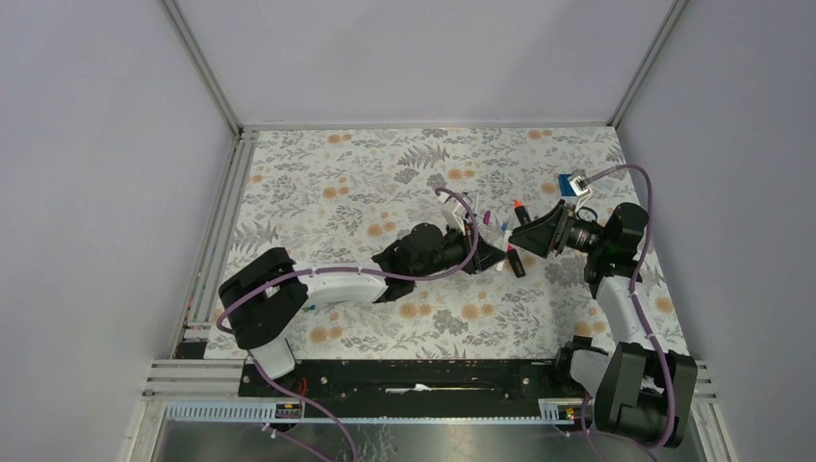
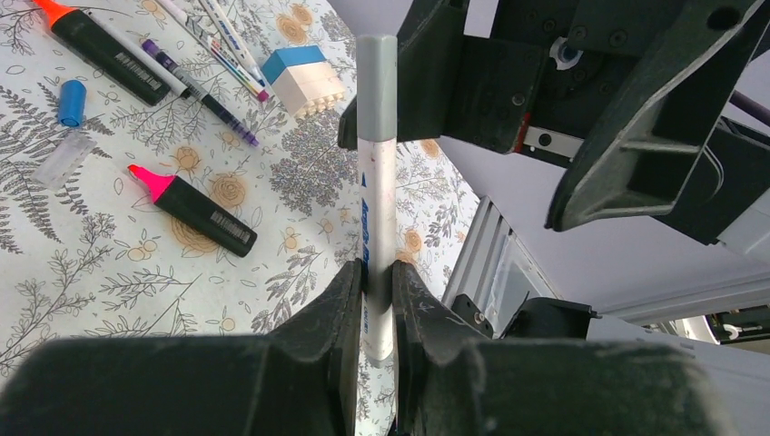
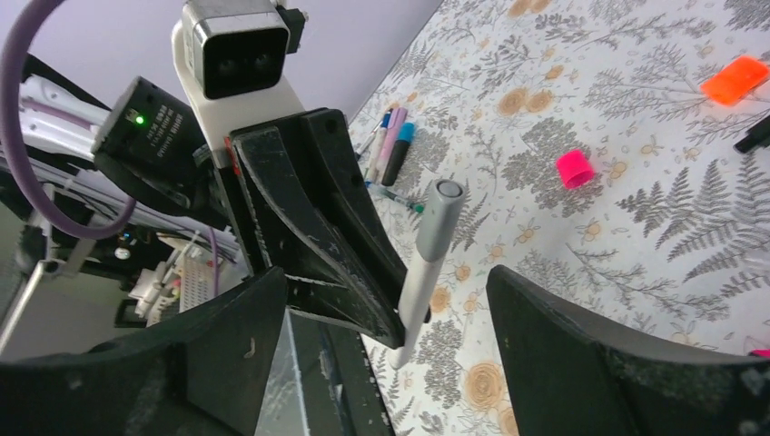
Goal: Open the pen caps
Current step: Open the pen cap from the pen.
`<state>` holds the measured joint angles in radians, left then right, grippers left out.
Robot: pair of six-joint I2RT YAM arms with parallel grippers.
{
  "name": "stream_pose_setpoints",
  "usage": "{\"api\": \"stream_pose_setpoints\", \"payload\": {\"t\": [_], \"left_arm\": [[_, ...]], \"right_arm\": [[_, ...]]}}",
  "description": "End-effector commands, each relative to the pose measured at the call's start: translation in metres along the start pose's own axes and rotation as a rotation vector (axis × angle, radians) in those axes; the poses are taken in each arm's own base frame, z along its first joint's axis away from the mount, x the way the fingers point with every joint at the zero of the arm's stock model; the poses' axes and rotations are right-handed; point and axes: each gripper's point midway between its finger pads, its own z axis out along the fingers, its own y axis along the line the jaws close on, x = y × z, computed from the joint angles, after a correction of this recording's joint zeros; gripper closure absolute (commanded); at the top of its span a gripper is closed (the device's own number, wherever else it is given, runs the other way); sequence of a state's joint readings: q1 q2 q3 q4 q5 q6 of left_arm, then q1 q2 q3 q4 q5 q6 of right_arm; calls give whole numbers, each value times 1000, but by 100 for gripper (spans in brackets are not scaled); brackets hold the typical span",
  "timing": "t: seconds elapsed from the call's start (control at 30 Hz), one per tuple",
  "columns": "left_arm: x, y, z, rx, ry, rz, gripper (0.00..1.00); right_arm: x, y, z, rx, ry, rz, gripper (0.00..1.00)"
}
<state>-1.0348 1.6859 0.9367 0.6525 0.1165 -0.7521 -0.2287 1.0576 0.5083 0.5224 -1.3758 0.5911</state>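
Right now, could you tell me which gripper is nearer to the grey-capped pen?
Left. The left gripper is shut on the pen at its barrel; the right gripper stands open around the cap, not gripping it.

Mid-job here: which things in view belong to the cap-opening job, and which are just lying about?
Job: grey cap on the white pen held by the left gripper; the open right gripper.
Lying about: blue-and-white block; thin pens; pink cap, orange cap and blue cap, already off.
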Motion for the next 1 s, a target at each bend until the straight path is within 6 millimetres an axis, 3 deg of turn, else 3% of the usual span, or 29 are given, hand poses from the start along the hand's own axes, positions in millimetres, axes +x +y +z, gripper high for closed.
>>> {"api": "stream_pose_setpoints", "payload": {"t": [0.0,0.47,0.6,0.73,0.8,0.87,0.97], "left_arm": [[-35,-28,9,73,-130,7,100],[-40,-33,11,82,-161,-11,100],[-39,-37,11,94,-157,-9,100],[-40,-40,12,102,-157,-3,100],[-40,-41,12,105,-155,-2,100],[-39,-42,12,109,-152,-2,94],[-39,-41,9,102,-147,0,79]], "right_arm": [[-7,4,6,-2,-24,14,17],[7,-2,21,-14,18,53,63],[9,-3,23,-14,23,49,66],[12,-5,24,-14,37,52,63],[12,-5,24,-15,37,42,74],[10,-4,24,-19,37,33,88],[10,-2,24,-27,39,8,100]]}}
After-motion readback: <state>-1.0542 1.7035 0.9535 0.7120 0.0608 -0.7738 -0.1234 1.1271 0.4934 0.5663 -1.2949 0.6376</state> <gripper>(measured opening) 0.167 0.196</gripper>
